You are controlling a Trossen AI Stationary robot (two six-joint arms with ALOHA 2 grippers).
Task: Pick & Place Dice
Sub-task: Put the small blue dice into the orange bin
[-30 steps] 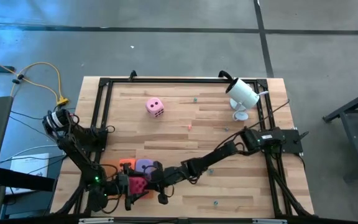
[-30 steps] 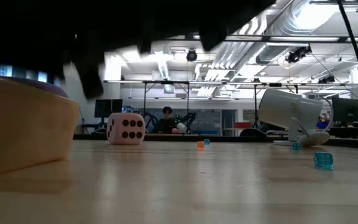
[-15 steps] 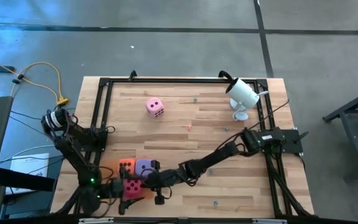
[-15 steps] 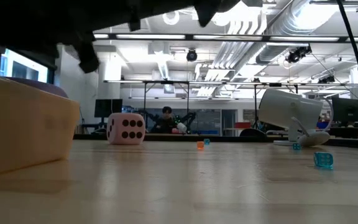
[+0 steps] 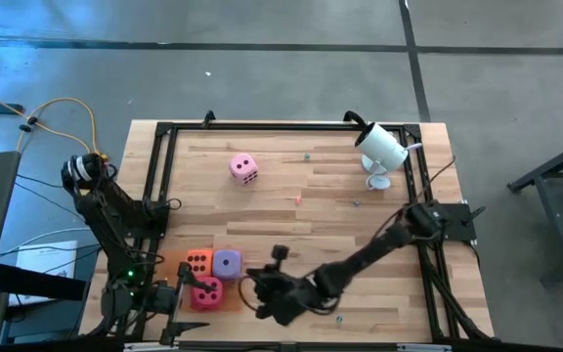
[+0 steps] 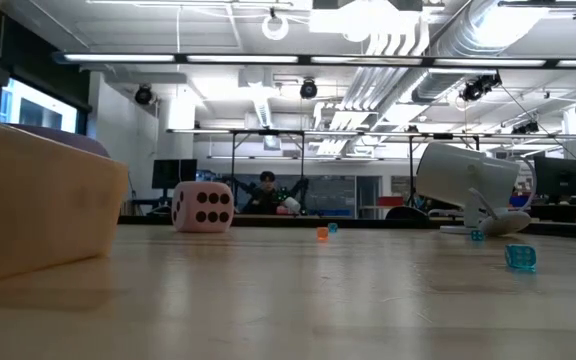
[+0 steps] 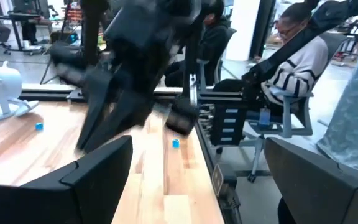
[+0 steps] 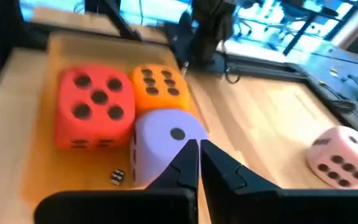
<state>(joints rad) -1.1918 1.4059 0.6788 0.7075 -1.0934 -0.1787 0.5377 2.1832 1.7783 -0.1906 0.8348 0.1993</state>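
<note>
I see three dice grouped on the flat orange tray (image 5: 231,296) at the near left of the surface (image 5: 340,196): the orange die (image 5: 199,262) and purple die (image 5: 227,262) side by side, the magenta die (image 5: 206,292) just in front of them. The light pink die (image 5: 243,168) sits well apart toward the far side. My right end effector (image 5: 252,293) hovers beside the tray with fingers pressed together and empty, while the left end effector (image 5: 179,330) at the near edge looks spread wide and, as far as I can tell, holds nothing.
</note>
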